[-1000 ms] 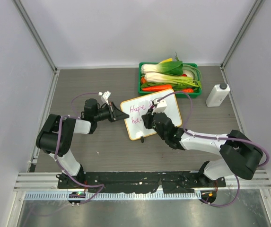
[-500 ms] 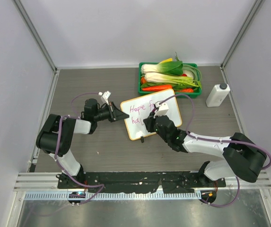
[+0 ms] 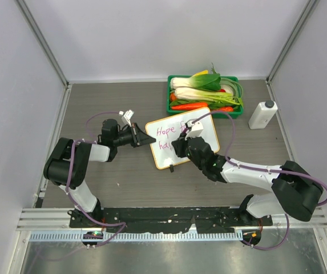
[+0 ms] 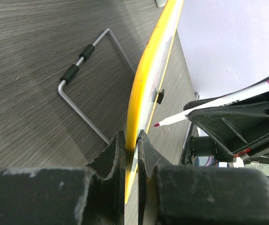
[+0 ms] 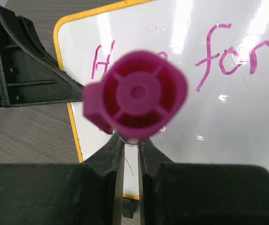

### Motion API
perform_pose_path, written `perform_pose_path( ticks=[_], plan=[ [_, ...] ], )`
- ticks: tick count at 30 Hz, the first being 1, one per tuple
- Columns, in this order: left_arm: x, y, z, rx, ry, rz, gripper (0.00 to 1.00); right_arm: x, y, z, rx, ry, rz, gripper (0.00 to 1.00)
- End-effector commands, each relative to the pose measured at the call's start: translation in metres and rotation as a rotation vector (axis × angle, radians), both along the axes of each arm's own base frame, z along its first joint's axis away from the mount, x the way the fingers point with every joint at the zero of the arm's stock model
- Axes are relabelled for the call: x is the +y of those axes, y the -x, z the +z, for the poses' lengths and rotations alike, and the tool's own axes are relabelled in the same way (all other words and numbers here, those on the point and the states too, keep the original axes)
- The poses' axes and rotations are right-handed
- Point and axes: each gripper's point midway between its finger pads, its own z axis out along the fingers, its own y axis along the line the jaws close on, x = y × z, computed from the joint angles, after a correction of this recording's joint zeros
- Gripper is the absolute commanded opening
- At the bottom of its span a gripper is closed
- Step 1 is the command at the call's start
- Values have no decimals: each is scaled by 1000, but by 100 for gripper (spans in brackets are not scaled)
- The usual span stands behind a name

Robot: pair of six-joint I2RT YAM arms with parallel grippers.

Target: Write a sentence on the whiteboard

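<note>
The whiteboard (image 3: 207, 136) with its orange rim lies tilted at mid table. Its pink sentence (image 3: 164, 130) shows "Hope f" on the first line and "ha" on the second; my right arm covers the rest. My left gripper (image 3: 149, 140) is shut on the board's left rim (image 4: 146, 84). My right gripper (image 3: 180, 146) is shut on a pink marker (image 5: 136, 96), held over the second line. The marker's tip (image 4: 157, 124) is just off the board face. "for" (image 5: 233, 56) shows in the right wrist view.
A green tray (image 3: 170, 94) of vegetables stands just behind the board. A white bottle (image 3: 262, 114) stands at the right. A bent wire stand (image 4: 80, 54) lies on the table behind the board.
My right gripper has shifted slightly with the marker over the second line, and its elbow has moved right. The left gripper and the board have not moved.
</note>
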Motion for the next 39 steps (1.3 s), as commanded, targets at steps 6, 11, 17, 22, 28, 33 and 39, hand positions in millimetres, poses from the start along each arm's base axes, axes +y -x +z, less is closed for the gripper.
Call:
perform_pose_path(
  ticks=[6, 11, 17, 22, 28, 33, 39],
  plan=[
    [14, 6, -45, 119, -127, 72, 0, 7, -29, 51, -102, -81, -74, 2],
    [13, 6, -45, 118, -126, 72, 0, 6, -37, 34, -70, -62, -93, 2],
    [14, 7, -45, 121, -128, 71, 0, 4, -38, 21, -48, -46, -100, 2],
    [14, 6, -46, 122, -131, 72, 0, -1, -38, 18, -44, -30, -110, 2],
    [14, 7, -46, 121, -132, 71, 0, -11, -39, 14, -40, -4, -139, 1],
    [14, 6, -47, 123, -132, 69, 0, -17, -35, 10, -32, 4, -145, 2],
    [14, 7, -47, 122, -134, 69, 0, -22, -30, 4, -19, 12, -144, 1]
  ],
)
